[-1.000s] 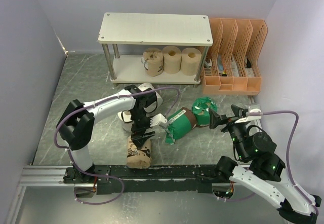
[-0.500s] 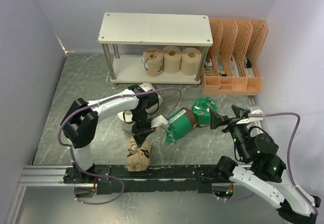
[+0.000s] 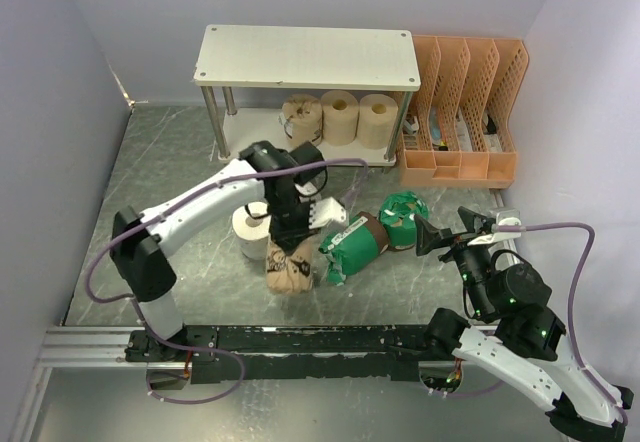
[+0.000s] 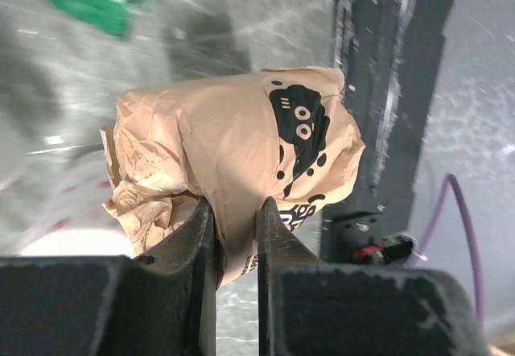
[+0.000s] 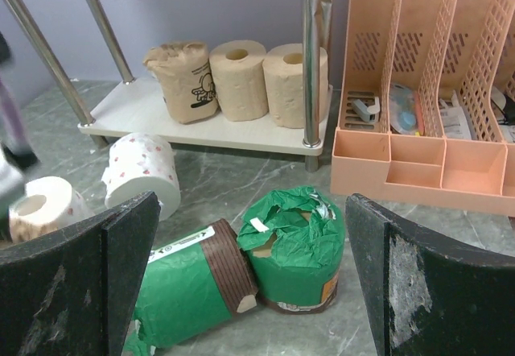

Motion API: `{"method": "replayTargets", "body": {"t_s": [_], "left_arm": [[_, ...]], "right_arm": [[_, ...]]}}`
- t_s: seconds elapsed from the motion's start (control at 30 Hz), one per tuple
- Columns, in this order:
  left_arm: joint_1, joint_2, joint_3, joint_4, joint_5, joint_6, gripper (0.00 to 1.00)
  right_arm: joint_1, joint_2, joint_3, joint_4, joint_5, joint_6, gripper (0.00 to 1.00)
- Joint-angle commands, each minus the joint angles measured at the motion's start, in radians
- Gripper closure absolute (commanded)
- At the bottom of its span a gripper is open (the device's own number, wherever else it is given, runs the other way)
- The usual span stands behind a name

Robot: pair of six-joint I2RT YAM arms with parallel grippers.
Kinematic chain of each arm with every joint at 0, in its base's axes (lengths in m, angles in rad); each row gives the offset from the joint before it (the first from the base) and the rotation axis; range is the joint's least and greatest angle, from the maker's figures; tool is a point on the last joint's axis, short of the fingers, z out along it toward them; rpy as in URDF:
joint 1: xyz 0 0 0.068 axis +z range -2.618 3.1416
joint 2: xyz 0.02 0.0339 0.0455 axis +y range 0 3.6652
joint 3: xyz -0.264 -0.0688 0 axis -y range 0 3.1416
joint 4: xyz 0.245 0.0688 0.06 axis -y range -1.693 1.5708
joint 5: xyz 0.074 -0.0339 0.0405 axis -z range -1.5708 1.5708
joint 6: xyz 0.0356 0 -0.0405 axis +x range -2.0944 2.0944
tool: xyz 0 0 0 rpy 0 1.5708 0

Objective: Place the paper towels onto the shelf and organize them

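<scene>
Pinching printed tan roll (image 4: 241, 151), left fingers (image 4: 179, 271); top view hides pinch.

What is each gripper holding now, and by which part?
The left gripper pinches the brown printed roll by a fold of its paper wrapper. The right gripper is open, holding nothing.

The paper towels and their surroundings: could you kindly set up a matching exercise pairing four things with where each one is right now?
Things:
1. printed brown roll in the left wrist view
2. longer green-wrapped roll
3. plain tan roll
4. orange file rack

Places:
A. beside the shelf
B. pinched between the left fingers
C. on the shelf's lower board
D. lying on its side on the table

Pairs: 1-B, 2-D, 3-C, 4-A.
</scene>
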Motion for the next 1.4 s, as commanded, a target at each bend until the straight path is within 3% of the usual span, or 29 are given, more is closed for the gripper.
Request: {"method": "replayTargets", "body": {"t_s": [0.0, 0.13, 0.33, 0.6, 0.8, 0.9, 0.97, 1.07, 1.1, 1.37], "left_arm": [[-0.003, -0.110, 0.177, -0.021, -0.162, 0.000, 0.93], [-0.003, -0.153, 0.262, 0.069, -0.387, -0.008, 0.93], [0.047, -0.224, 0.126, 0.426, -0.864, 0.128, 0.93], [0.196, -0.188, -0.106, 0.894, -0.923, 0.330, 0.87], [0.273, 0.011, 0.033, 0.952, -0.878, 0.266, 0.85], [0.278, 0.084, 0.102, 0.970, -0.880, 0.254, 0.75], [0.279, 0.114, 0.113, 0.992, -0.881, 0.255, 0.60], [0.279, 0.148, 0.117, 1.017, -0.898, 0.251, 0.29], [0.280, 0.157, 0.120, 1.017, -0.904, 0.245, 0.24], [0.280, 0.144, 0.073, 1.053, -0.929, 0.232, 0.14]], "right_arm": [[0.008, -0.012, -0.008, 0.023, 0.009, -0.012, 0.00], [0.009, -0.014, -0.009, 0.024, 0.011, -0.011, 0.00], [0.010, -0.009, -0.009, 0.025, 0.011, -0.011, 0.00], [0.011, -0.016, -0.007, 0.020, 0.014, -0.005, 0.00], [0.011, -0.009, -0.004, 0.015, 0.014, 0.000, 0.00], [0.011, 0.003, -0.006, 0.017, 0.010, -0.003, 0.00], [0.012, 0.004, -0.006, 0.016, 0.009, -0.003, 0.00], [0.011, -0.006, -0.006, 0.017, 0.010, -0.003, 0.00], [0.012, -0.010, -0.005, 0.019, 0.011, -0.003, 0.00], [0.012, -0.025, -0.010, 0.023, 0.010, -0.009, 0.00]]}}
